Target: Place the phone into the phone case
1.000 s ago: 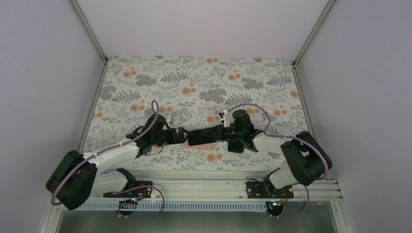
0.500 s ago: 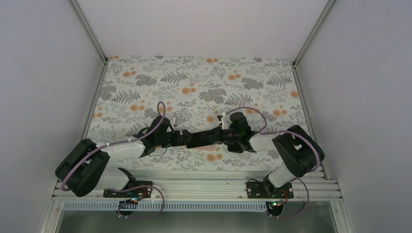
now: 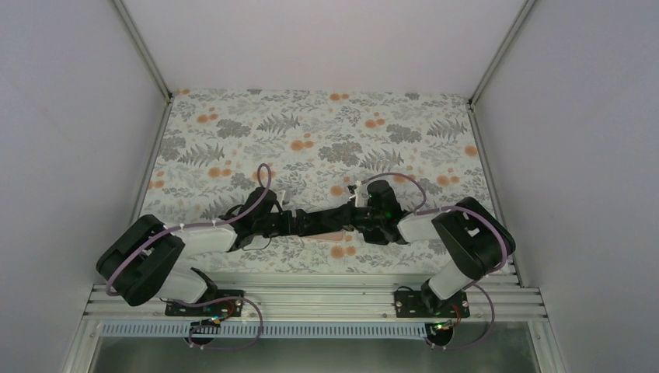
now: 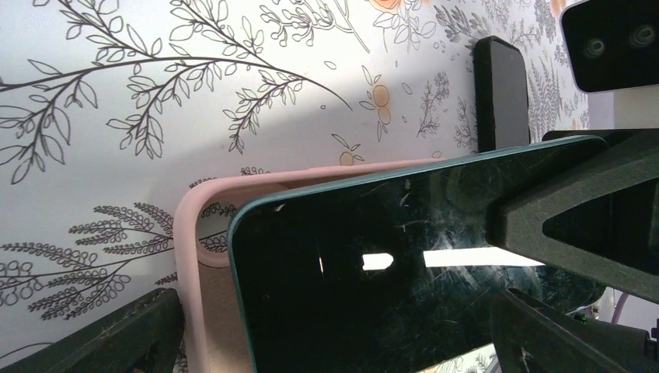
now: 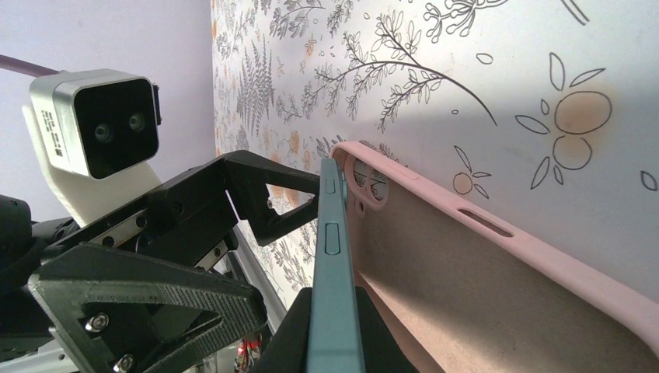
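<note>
The phone (image 3: 322, 220), dark screen with a teal frame, hangs between both grippers at the mat's near middle. My right gripper (image 3: 353, 217) is shut on its faces; the right wrist view shows its pads either side of the teal edge (image 5: 336, 326). The phone (image 5: 332, 233) tilts on edge over the pink case (image 5: 497, 272), its far end at the case's camera-hole end. In the left wrist view the phone (image 4: 388, 272) overlaps the case (image 4: 190, 256). My left gripper (image 4: 339, 342) is open, its fingers (image 5: 233, 186) astride the end of the phone and case.
The floral mat (image 3: 311, 132) covers the table between grey walls. An aluminium rail (image 3: 311, 299) runs along the near edge with both arm bases. The right gripper's finger (image 4: 575, 225) and wrist camera (image 4: 614, 39) sit close in front of my left gripper.
My left arm has moved right and forward, bringing its gripper up to the phone's end. The right arm has drawn in slightly. The phone now shows thinner from above.
</note>
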{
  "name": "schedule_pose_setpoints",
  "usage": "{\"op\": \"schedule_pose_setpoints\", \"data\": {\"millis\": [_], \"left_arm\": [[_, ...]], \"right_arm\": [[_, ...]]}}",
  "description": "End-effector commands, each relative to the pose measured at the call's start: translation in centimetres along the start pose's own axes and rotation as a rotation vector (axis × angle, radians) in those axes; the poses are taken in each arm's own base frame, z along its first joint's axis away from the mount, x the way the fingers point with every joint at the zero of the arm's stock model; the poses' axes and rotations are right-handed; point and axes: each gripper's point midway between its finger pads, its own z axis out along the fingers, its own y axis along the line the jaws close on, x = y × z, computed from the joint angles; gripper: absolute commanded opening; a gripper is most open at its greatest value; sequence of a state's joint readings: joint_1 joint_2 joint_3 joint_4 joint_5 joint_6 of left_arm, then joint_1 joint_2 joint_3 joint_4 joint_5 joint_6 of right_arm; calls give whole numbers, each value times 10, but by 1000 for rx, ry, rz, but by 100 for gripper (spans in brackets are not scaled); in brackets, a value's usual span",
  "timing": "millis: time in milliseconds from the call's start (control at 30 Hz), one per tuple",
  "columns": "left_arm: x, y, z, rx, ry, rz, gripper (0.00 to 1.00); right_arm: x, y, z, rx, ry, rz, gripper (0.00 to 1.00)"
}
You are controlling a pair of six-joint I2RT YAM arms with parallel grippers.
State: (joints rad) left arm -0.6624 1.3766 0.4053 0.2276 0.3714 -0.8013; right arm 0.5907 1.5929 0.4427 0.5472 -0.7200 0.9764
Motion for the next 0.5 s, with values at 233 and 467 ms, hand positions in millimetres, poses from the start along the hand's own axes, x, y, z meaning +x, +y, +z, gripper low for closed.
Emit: {"op": "schedule_pose_setpoints", "data": {"millis": [233,467], "left_arm": [[7,-3,6,16,16,-2,98],[10,-5,6,20,22,-4,98]], "right_arm": [[1,-10,6,32,5,50,4],[0,-22,2,58,-29,117,4]]}}
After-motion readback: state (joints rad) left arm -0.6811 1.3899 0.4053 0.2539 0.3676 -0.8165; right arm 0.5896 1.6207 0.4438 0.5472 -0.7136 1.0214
